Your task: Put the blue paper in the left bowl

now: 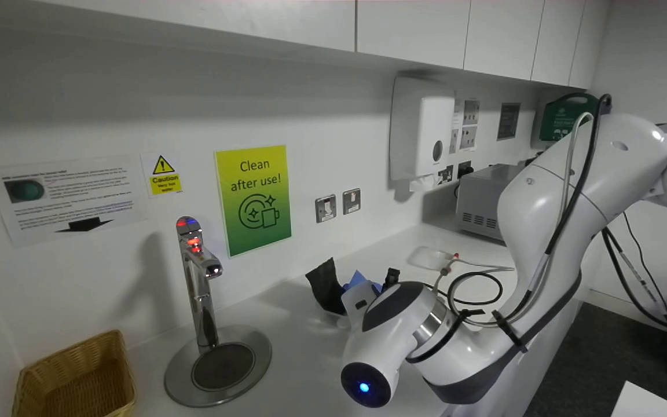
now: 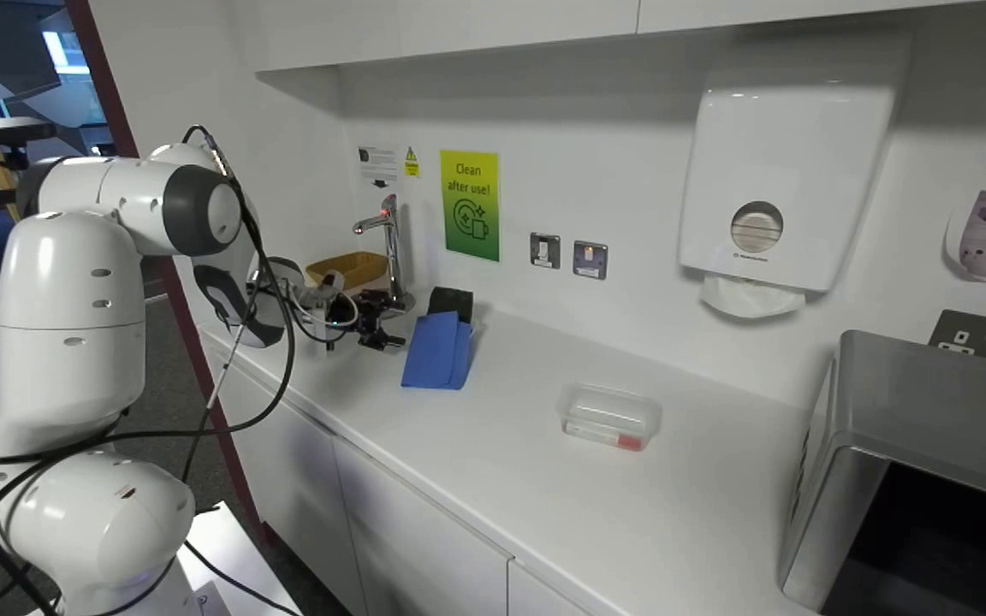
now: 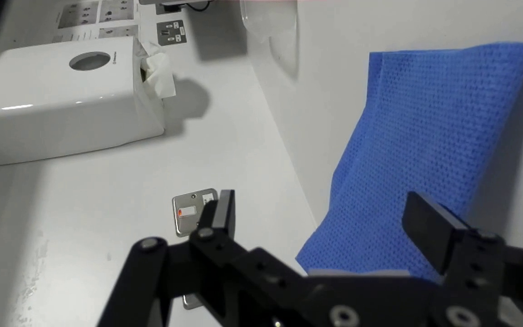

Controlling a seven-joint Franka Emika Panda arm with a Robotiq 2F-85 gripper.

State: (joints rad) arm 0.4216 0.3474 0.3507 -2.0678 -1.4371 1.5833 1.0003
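Observation:
The folded blue paper (image 2: 433, 352) leans beside a black sheet-like thing (image 2: 450, 302) on the counter. The paper fills the right side of the wrist view (image 3: 425, 136), and a small blue part shows in an exterior view (image 1: 358, 279). My gripper (image 3: 323, 220) is open, with nothing seen held. The right finger overlaps the paper in the wrist view; I cannot tell whether it touches. In an exterior view the gripper (image 2: 386, 323) is just left of the paper. A clear plastic container (image 2: 609, 415) stands farther right. A pale edge under the paper may be another container; I cannot tell.
A wicker basket (image 1: 79, 382) and a chrome tap (image 1: 197, 289) with a round drain plate stand at the far end of the counter. A paper towel dispenser (image 2: 788, 180) hangs on the wall. A grey microwave (image 2: 929, 428) stands at the other end. Wall cupboards (image 1: 409, 29) overhang.

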